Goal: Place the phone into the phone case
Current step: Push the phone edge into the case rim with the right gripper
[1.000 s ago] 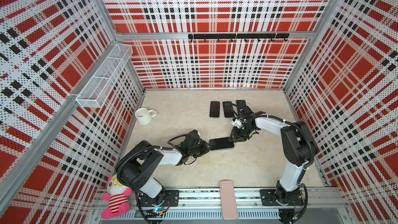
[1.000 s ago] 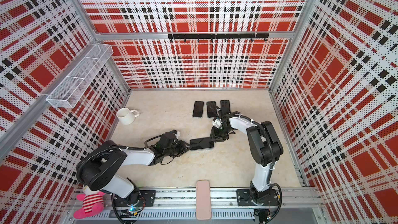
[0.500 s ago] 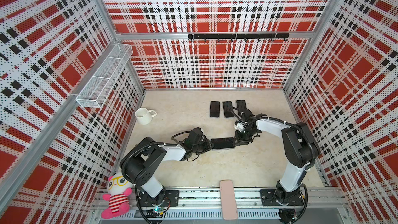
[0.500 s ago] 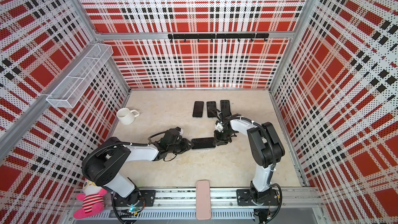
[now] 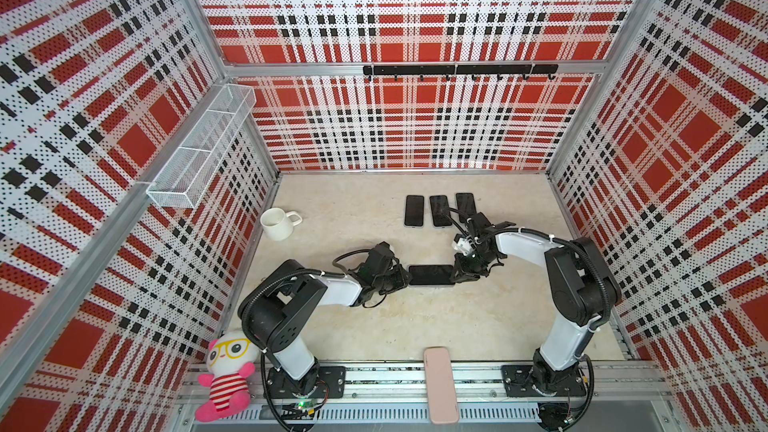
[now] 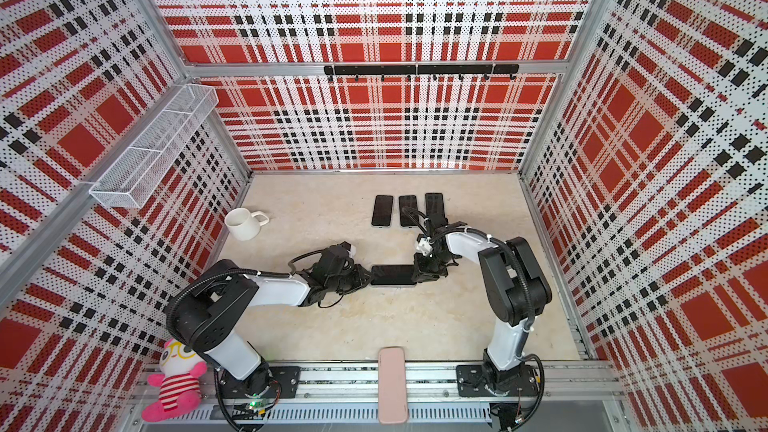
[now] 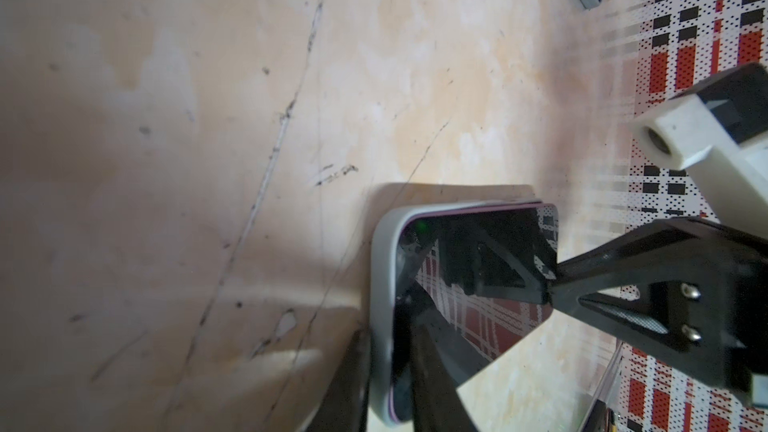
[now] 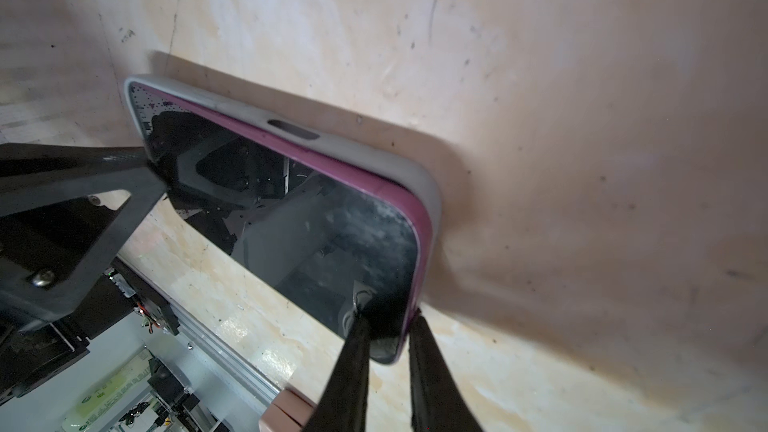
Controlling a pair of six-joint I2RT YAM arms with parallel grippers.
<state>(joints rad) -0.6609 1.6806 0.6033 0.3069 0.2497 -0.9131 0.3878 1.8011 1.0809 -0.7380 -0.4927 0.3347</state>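
A phone (image 5: pixel 431 275) (image 6: pixel 392 275) with a black screen and a purple rim lies crosswise at mid-table, sitting in a grey phone case (image 8: pixel 340 143) (image 7: pixel 380 284). The case wraps its far long edge and the left end. At the corner near the right gripper the purple rim (image 8: pixel 417 276) shows bare. My left gripper (image 5: pixel 405 278) (image 7: pixel 390 392) is shut on the cased left end, one finger over the screen and one behind the case. The right gripper (image 5: pixel 456 276) (image 8: pixel 388 351) is shut on the phone's right corner.
Three dark phones (image 5: pixel 439 210) lie in a row at the back, the rightmost partly behind my right arm. A white mug (image 5: pixel 277 223) stands at the left wall. A pink phone-sized slab (image 5: pixel 440 384) rests on the front rail, a plush toy (image 5: pixel 226 376) at front left.
Both grippers moved in to the phone's two ends and closed on them. The right one came down from behind it. The phone now lies straighter across the table.
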